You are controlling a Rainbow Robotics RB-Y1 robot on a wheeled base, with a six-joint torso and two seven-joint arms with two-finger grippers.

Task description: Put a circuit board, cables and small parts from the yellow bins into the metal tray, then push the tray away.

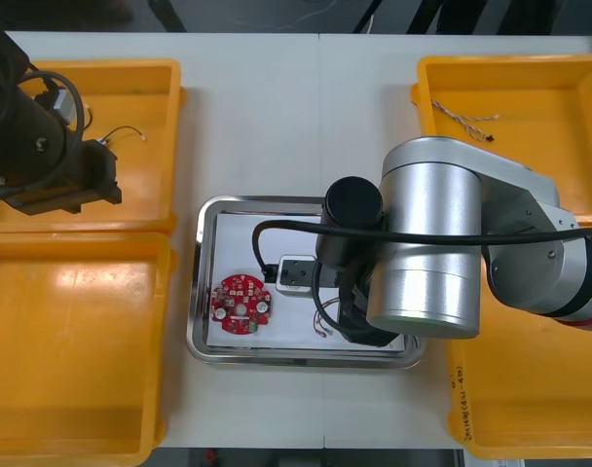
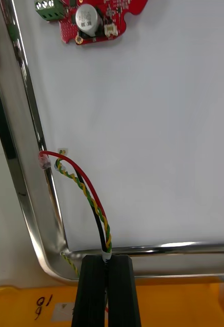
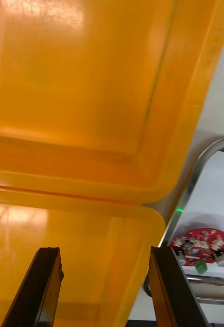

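My right gripper (image 2: 107, 263) is shut on a red and yellow cable (image 2: 86, 196) over the metal tray (image 1: 206, 219). The cable's free end reaches down to the tray's white floor near its shiny rim (image 2: 20, 194). In the front view the cable (image 1: 322, 316) shows just left of my right arm. A round red circuit board (image 1: 241, 304) lies in the tray's left part, also seen past the fingers as the board (image 2: 99, 20). My left gripper (image 3: 105, 265) is open above the left yellow bins (image 3: 91, 102), with the board (image 3: 201, 245) off to one side.
The left arm hovers over the far left bin (image 1: 130, 97), which holds a thin cable (image 1: 126, 134). A twisted cable (image 1: 462, 119) lies in the far right bin (image 1: 530, 88). Near bins stand at the left (image 1: 72, 341) and right (image 1: 530, 399).
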